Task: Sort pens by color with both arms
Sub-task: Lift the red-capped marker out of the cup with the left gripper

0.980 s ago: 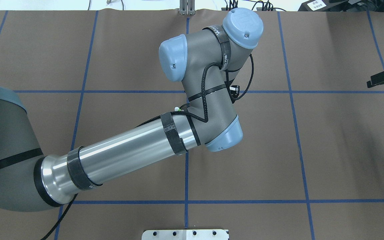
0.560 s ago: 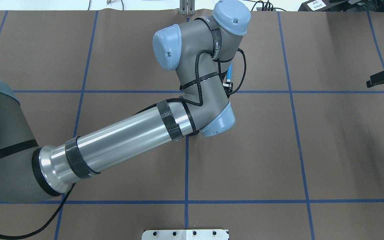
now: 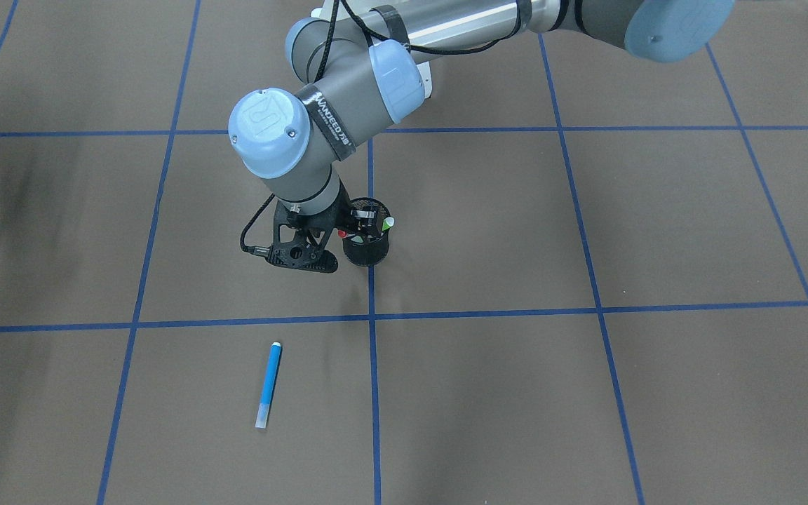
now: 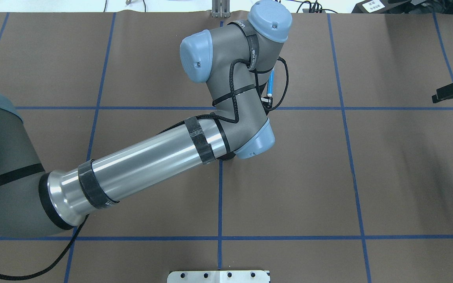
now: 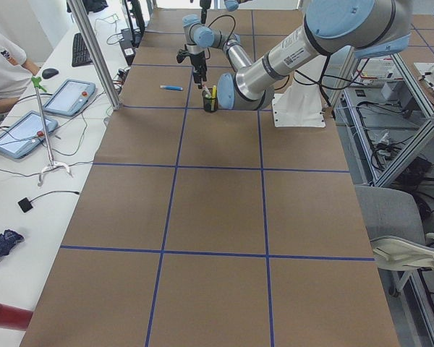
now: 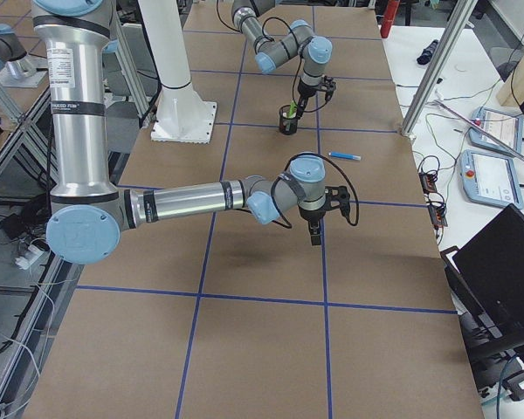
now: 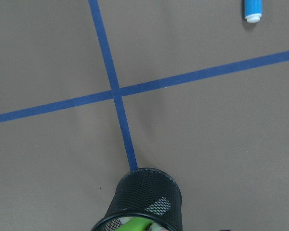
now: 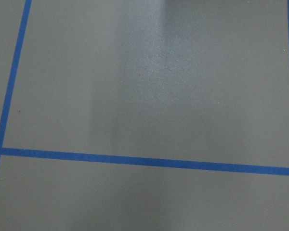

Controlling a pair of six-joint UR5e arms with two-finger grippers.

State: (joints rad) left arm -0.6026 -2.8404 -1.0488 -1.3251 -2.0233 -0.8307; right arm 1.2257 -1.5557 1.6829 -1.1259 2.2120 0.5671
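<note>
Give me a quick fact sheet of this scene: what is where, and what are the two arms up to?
Blue pen: lying flat on the table, apart from the cup.
Mesh cup: upright on a blue tape line; green pen and red pen tips show at its mouth.
Left gripper: just above the cup's mouth; open or shut unclear.
Right gripper: points down over bare table, far from the pens.

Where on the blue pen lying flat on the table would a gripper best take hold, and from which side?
Probably mid-barrel of the blue pen, from straight above, fingers closing across its width: it lies flat on the table, slim, with bare mat both sides.
</note>
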